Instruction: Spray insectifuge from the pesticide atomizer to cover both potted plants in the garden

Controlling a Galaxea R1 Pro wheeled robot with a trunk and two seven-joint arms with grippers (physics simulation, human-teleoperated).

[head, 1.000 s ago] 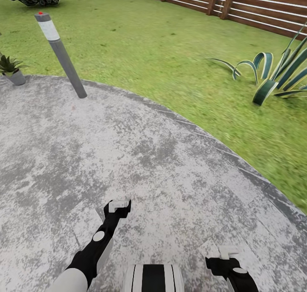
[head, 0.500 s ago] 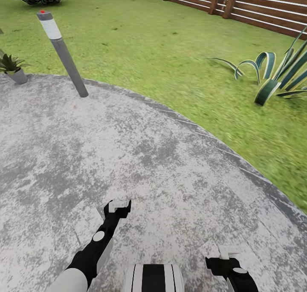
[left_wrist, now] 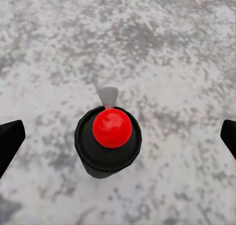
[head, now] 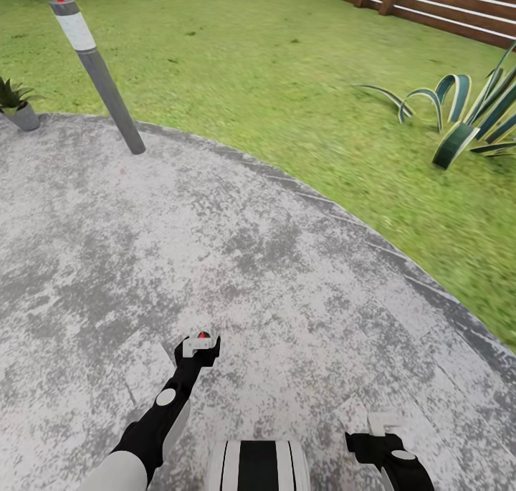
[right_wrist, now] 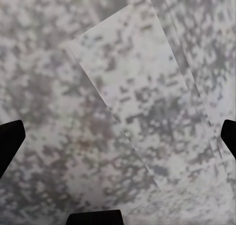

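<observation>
The pesticide atomizer (left_wrist: 109,139) stands upright on the grey stone patio, seen from above as a dark round bottle with a red top. In the head view its red top (head: 203,335) peeks out just past my left gripper (head: 200,345). That gripper (left_wrist: 118,136) hangs over the bottle, open, with a dark fingertip (left_wrist: 9,141) far out on each side and not touching it. My right gripper (head: 383,425) is open above bare patio stone (right_wrist: 123,102). One small potted plant (head: 14,98) with pointed green leaves in a grey pot sits at the patio's far left edge.
A tall grey lamp post (head: 100,82) with a white band and red top leans at the patio's back left rim. A large striped agave (head: 466,118) grows on the lawn (head: 287,82) at right, with a brown slat fence (head: 430,0) behind.
The whole head view has shifted, so the camera moved. The atomizer's red top now shows at my left gripper's tip. Both arms hold the same place in the picture.
</observation>
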